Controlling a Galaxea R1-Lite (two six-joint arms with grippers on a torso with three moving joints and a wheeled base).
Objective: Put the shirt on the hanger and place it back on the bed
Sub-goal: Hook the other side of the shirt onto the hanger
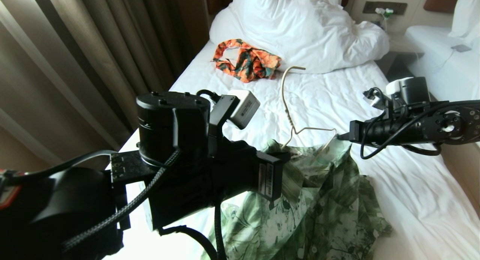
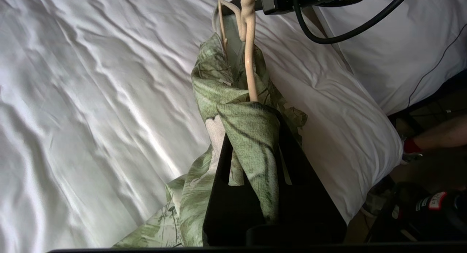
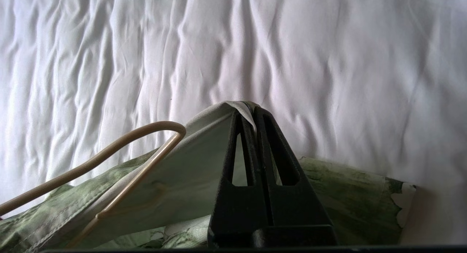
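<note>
1. Held aloft over the bed [image 1: 337,102]: the shirt [image 1: 322,200], light green with a leaf print, draped down toward the wrinkled white sheet; lower folds spread across the mattress nearest the camera.
2. Clamped on a bunched fold of the shirt at one shoulder: the left gripper [image 2: 251,111], fingers [image 2: 219,165] pressed together around the cloth; fabric wrapped over the fingertips and trailing down both sides.
3. Pinched shut on a thin edge of the shirt at the other shoulder: the right gripper [image 3: 251,112], its two black fingers [image 3: 273,154] meeting at the tips with pale cloth between them; arm reaching in from the right side of the bed.
4. Standing between the two grippers: the hanger [image 1: 290,114], cream-white wire, hook [image 1: 294,69] pointing up toward the duvet [image 1: 300,27]; lower ends tucked inside the collar area of the shirt; one rounded corner [image 3: 175,129] visible just beside the right gripper, lying against the pale inner side of the cloth.
5. Open sheet to the right of the shirt and behind it, up to the duvet; left edge of the bed running close along the brown curtains [image 1: 75,46].
6. Well apart near the pillows: a small orange patterned garment [image 1: 245,61]; second white bed [image 1: 442,61] across a narrow gap at far right.
</note>
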